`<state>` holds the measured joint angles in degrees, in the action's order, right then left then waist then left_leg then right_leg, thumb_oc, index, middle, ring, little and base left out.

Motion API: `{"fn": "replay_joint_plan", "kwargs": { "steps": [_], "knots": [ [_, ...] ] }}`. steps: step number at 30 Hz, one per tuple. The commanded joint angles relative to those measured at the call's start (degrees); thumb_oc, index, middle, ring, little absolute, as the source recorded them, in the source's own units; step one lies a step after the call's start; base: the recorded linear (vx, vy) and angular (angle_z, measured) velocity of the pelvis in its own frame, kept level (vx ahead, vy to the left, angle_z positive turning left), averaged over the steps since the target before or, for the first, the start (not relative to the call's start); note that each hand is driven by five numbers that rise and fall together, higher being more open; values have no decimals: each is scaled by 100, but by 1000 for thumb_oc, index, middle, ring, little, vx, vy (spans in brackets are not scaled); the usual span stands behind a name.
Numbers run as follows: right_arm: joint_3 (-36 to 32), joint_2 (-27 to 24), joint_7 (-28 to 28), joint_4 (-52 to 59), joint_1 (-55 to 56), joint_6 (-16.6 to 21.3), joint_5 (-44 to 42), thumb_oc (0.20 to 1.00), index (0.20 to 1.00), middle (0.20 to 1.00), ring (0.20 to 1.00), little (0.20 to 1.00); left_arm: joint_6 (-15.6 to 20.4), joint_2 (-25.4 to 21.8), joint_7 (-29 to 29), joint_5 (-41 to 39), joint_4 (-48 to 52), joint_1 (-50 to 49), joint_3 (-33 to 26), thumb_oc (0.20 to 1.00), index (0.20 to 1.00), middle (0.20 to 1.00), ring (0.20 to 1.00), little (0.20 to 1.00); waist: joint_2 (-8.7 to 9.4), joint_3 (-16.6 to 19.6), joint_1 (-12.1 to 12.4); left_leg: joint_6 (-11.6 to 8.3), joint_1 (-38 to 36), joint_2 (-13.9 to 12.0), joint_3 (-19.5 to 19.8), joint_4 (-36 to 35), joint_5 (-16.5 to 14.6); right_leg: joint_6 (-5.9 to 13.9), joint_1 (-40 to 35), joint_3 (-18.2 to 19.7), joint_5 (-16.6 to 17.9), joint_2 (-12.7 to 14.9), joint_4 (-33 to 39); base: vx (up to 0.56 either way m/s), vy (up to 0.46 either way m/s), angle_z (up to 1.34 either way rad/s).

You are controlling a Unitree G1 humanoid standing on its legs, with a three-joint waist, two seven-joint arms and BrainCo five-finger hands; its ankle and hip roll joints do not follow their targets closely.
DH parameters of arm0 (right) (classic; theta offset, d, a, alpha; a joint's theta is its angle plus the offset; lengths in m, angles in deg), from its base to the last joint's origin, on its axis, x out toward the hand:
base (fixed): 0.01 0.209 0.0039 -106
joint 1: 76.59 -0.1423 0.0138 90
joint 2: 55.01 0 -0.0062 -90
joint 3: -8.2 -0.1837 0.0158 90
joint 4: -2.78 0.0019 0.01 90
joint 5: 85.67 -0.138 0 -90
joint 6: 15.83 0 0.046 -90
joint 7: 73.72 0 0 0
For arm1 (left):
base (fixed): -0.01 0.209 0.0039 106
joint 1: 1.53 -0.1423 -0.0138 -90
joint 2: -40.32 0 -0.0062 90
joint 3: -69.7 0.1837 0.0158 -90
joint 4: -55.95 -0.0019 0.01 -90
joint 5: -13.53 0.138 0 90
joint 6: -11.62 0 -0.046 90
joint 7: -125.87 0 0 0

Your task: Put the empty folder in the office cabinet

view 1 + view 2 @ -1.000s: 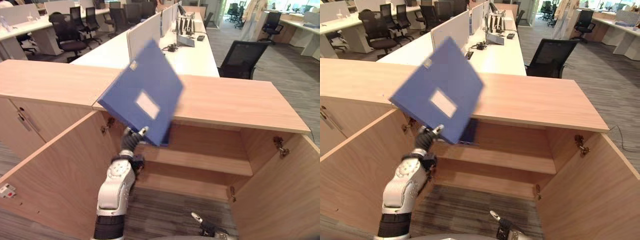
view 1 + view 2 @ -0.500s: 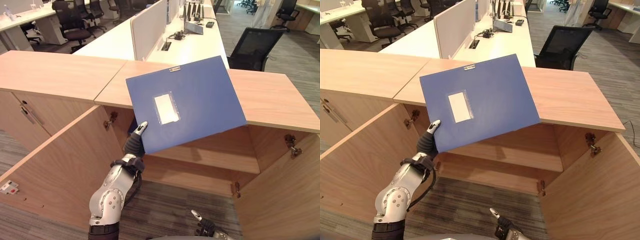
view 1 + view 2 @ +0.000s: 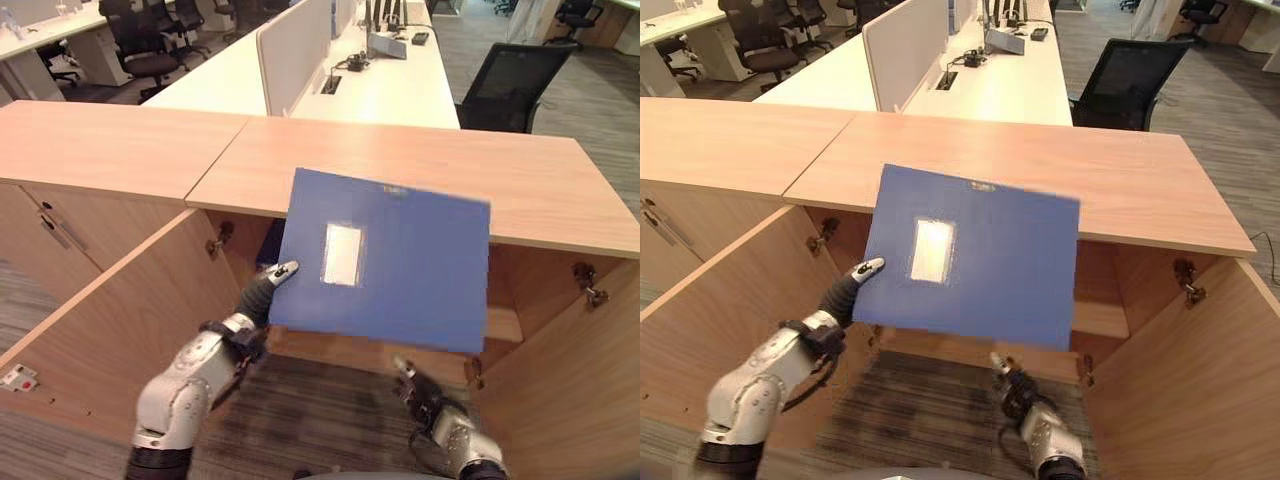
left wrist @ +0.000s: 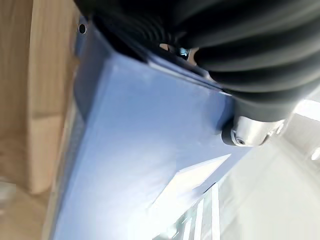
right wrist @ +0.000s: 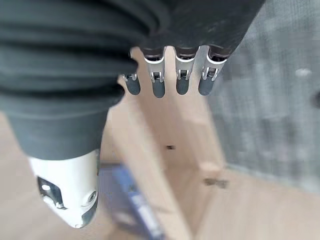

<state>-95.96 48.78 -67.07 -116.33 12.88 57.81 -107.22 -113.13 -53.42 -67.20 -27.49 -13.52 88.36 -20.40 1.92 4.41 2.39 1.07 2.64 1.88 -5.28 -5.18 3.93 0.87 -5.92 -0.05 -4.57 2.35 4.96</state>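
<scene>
- Nearest, the right robot hand [image 3: 418,385] shows low in the eye views, under the folder's lower edge and not touching it; in its own wrist view its fingers [image 5: 181,82] hang straight and relaxed, holding nothing, with a cabinet door edge and grey carpet past them.
- The left robot hand [image 3: 264,292] reaches up from the lower left and grips the blue folder [image 3: 385,262] at its lower left corner, thumb on the front face; its wrist view shows the folder's blue cover [image 4: 135,165] pressed against the dark ribbed cover.
- The folder is held in the air, roughly upright and a little tilted, in front of the open office cabinet [image 3: 505,265]. A pale label pocket [image 3: 342,254] sits on its face.
- The folder hides much of the cabinet opening; the inner shelf [image 3: 504,325] shows just past its right edge.
- Both cabinet doors stand wide open: the left door [image 3: 110,320] beside the left arm, the right door [image 3: 570,390] beside the right one. Metal hinges [image 3: 587,286] show on the inner walls.
- The cabinet's wooden top [image 3: 420,160] runs behind the folder's upper edge, and a closed neighbouring cabinet [image 3: 70,230] joins on the left.
- Farther off stands a long white worktop [image 3: 400,85] with a divider panel [image 3: 295,50], and a black office chair [image 3: 510,85] by the cabinet's far side; more chairs [image 3: 145,50] stand at the upper left.
</scene>
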Motion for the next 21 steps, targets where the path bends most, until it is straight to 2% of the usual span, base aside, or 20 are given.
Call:
{"fn": "replay_joint_plan", "kwargs": {
  "steps": [1,3,4,5,7,8,13,21],
  "knots": [
    [-386,-352,64,497,-89,44,-557,1000,1000,1000,1000,1000,107,21,-719,-172,150,280,-137,200,200,200,200,200,-55,439,76,-69,-470,-130,204,18,-850,-163,544,-66,332,-167,4,0,0,0],
    [-444,-669,4,887,-113,-1,-644,1000,1000,1000,1000,1000,32,-325,-776,-63,79,207,-96,200,200,200,200,200,-53,448,61,-61,-475,-122,207,18,-859,-160,546,-67,329,-160,4,0,0,0],
    [-440,-676,-11,927,-95,-27,-668,1000,1000,1000,1000,1000,29,-330,-789,-60,87,200,-97,200,200,200,200,200,-52,448,62,-59,-475,-120,209,18,-859,-159,546,-68,327,-159,4,0,0,0],
    [-461,-974,-90,1231,-112,-83,-755,1000,1000,1000,1000,1000,-8,-639,-759,68,24,117,-101,200,200,200,200,200,-59,468,37,-49,-480,-115,212,18,-871,-158,543,-67,321,-148,4,0,0,0],
    [-463,-1229,-117,1482,-111,-102,-814,1000,1000,1000,1000,1000,-4,-921,-721,225,16,48,-124,200,200,200,200,200,-67,476,26,-42,-480,-108,221,18,-876,-158,547,-61,320,-143,4,0,0,0],
    [-456,-1233,-129,1512,-97,-122,-837,1000,1000,1000,1000,1000,-2,-927,-724,233,29,36,-127,200,200,200,200,200,-65,477,23,-41,-479,-108,221,18,-877,-158,548,-61,320,-143,4,0,0,0],
    [-553,-2055,-269,1894,106,-284,-817,1000,1000,1000,1000,1000,14,-1872,-668,889,155,-173,-288,200,200,200,200,200,-84,487,-8,-30,-467,-103,238,18,-881,-158,567,-70,321,-127,4,0,0,0],
    [-747,-2608,-366,2173,331,-747,-377,1000,1000,1000,1000,1000,15,-2406,-192,1494,259,-179,-880,200,200,200,200,200,-92,506,-19,-31,-455,-103,244,18,-879,-157,586,-75,337,-109,4,0,0,0]
  ]
}}
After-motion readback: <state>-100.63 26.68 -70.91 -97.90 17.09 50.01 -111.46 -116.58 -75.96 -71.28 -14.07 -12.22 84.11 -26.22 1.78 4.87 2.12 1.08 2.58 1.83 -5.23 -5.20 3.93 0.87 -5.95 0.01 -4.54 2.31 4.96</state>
